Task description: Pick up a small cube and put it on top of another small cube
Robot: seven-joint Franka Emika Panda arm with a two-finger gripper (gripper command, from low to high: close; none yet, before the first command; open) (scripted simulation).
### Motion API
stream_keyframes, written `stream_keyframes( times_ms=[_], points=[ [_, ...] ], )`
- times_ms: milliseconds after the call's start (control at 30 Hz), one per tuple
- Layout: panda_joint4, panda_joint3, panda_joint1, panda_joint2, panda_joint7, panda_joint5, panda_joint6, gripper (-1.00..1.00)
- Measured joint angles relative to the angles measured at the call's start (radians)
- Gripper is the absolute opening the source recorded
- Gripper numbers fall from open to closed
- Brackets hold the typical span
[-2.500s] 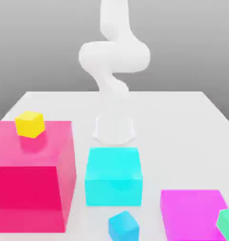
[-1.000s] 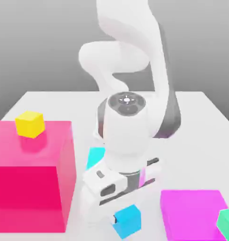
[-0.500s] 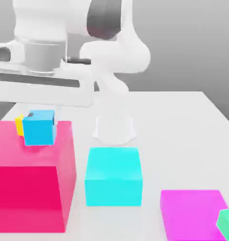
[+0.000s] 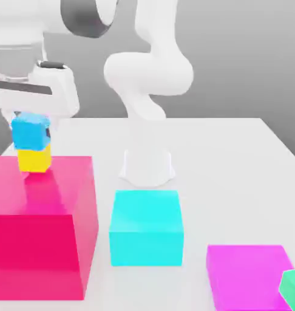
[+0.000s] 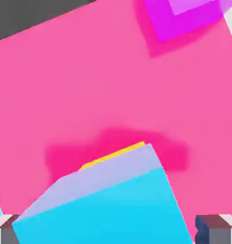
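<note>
The small blue cube sits squarely on top of the small yellow cube, their faces touching. The yellow cube rests on the big pink block at the exterior view's left. My gripper comes down from above and is shut on the blue cube, a finger on each side. In the hand view the blue cube lies between the fingertips of my gripper. A thin yellow cube edge peeks out beyond it, over the pink block.
A larger cyan block stands in the middle of the white table. At the front right are a magenta block and a small green cube. The arm's white base stands behind the cyan block.
The gripper took the blue cube from the table's front, lifted it and carried it left over the pink block. In the last half second it moved further left, onto the yellow cube.
</note>
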Motion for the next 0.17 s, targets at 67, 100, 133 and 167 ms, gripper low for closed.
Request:
stream_keyframes(
  times_ms=[67,100,133,167],
  points=[
    [-0.003,0.001,-0.002,0.001,0.003,-0.005,0.004,1.0],
    [0.015,0.004,-0.002,-0.009,0.004,-0.005,-0.025,1.0],
    [0.038,0.008,-0.002,-0.022,0.005,-0.004,-0.06,1.0],
    [0.063,0.012,-0.002,-0.037,0.005,-0.003,-0.1,1.0]
  ],
)
